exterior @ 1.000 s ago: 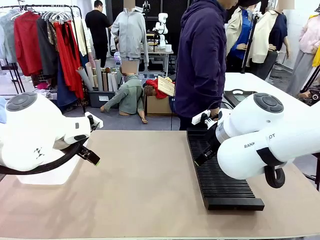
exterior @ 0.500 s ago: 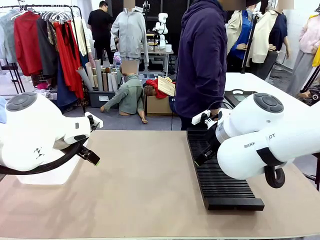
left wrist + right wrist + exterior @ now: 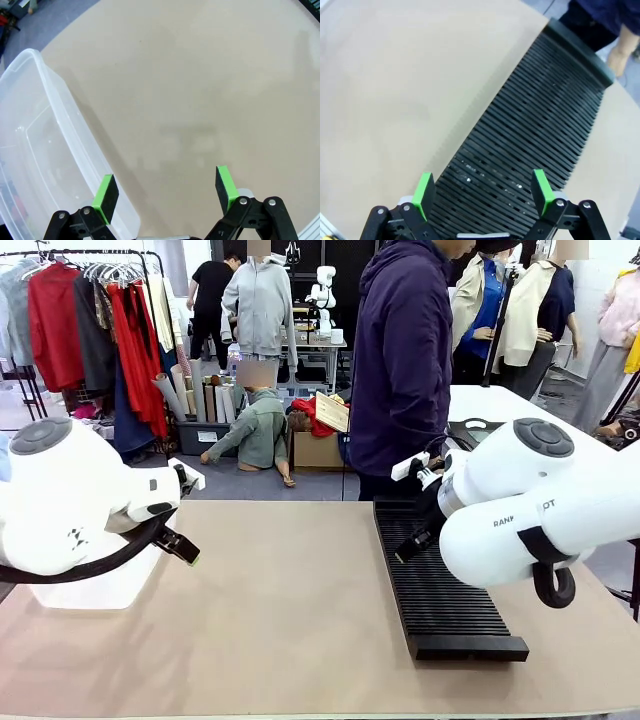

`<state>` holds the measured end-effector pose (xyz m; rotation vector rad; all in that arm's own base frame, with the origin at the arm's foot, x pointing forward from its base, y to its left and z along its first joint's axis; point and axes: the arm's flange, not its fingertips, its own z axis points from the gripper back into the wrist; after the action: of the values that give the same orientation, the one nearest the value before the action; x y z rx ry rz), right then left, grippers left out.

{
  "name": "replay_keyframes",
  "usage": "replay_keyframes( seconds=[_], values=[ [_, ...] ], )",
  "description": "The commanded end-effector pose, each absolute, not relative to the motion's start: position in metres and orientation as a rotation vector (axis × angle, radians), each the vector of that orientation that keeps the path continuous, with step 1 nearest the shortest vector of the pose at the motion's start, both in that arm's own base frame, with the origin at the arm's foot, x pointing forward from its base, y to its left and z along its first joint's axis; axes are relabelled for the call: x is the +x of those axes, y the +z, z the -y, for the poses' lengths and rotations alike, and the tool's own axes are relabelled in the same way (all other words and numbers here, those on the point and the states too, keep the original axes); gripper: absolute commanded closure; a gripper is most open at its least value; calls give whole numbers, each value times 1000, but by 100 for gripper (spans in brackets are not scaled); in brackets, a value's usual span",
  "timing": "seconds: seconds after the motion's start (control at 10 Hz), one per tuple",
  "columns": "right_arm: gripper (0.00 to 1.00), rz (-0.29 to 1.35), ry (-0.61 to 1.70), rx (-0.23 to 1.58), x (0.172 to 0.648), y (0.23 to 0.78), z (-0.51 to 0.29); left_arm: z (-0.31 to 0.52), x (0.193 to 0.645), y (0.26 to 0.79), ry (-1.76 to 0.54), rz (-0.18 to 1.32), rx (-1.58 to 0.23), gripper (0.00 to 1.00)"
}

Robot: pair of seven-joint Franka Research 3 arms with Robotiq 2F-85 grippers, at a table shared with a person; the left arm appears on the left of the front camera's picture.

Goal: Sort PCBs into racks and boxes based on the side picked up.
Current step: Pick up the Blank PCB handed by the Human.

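No PCB is in view. The long black ribbed rack (image 3: 440, 585) lies on the right of the table, and its slots (image 3: 530, 125) hold nothing. My right gripper (image 3: 482, 192) hangs open above the rack's near part, with nothing between its green pads (image 3: 424, 194). In the front view the right gripper (image 3: 405, 550) sits over the rack's left edge. The clear plastic box (image 3: 45, 150) is on the left of the table, seemingly with nothing in it. My left gripper (image 3: 165, 192) is open over bare table beside the box's rim. The left gripper (image 3: 185, 552) hangs just right of the box (image 3: 115, 592).
A person in a dark purple jacket (image 3: 400, 360) stands at the far edge behind the rack, one hand (image 3: 619, 56) hanging near its far end. The tan table (image 3: 290, 610) lies bare between box and rack. A white table with a dark object (image 3: 480, 430) stands at the back right.
My right arm has shifted slightly up and to the right above the rack. The left arm has barely moved. Both grippers stay open.
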<state>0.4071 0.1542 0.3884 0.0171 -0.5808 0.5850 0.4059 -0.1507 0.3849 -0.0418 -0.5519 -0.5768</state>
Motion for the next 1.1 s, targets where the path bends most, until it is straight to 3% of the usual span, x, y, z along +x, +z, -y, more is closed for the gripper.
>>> replay_keyframes(
  seconds=[0.0, 0.5, 0.7, 1.0],
  values=[
    [0, 580, 537, 16, 410, 415, -167, 148, 404, 408, -530, 533, -84, 0],
    [0, 452, 297, 90, 415, 476, -171, 133, 398, 461, -413, 441, -276, 0],
    [0, 356, 270, 229, 421, 491, -158, 121, 405, 467, -379, 404, -401, 0],
    [0, 292, 247, 526, 430, 497, -125, 98, 419, 468, -348, 347, -763, 0]
  ],
)
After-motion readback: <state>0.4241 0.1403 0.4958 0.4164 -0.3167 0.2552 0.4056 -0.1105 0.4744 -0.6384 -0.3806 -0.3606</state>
